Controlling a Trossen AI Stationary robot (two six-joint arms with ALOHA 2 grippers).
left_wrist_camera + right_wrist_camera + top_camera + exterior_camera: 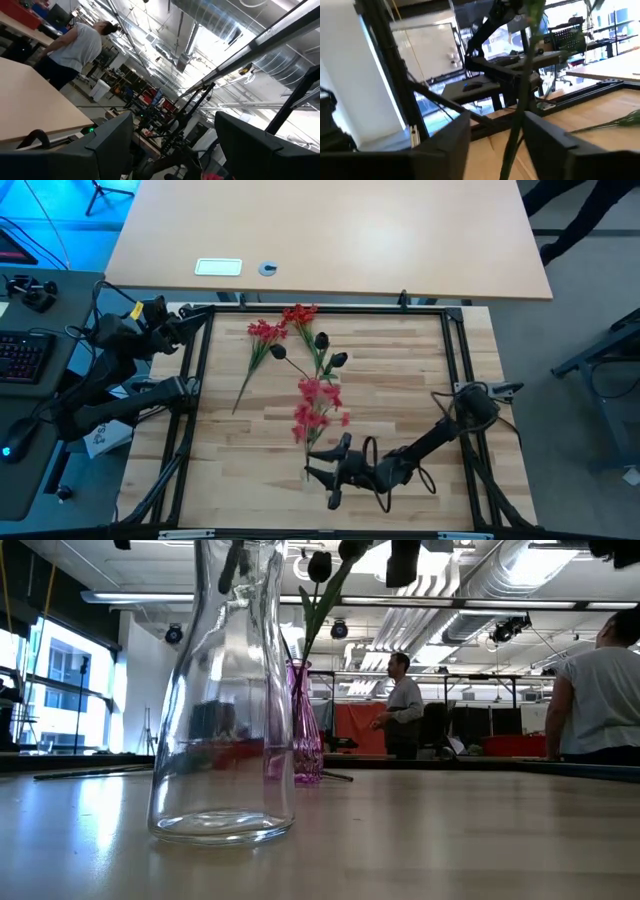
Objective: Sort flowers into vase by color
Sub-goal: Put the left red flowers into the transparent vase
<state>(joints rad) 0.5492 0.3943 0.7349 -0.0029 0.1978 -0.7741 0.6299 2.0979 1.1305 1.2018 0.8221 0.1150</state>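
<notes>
The right gripper (322,463) is at the near middle of the table (400,380), its fingers (555,140) opening around a green flower stem (517,120). The remaining red flowers (315,385) lie loose and the dark ones stand in a pink vase at the table's centre, just beyond it. The left gripper (195,320) waits at the far left edge with its fingers (112,142) apart, holding nothing.

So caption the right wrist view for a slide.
Right gripper fingers opening around a green flower stem above the wooden table.
</notes>
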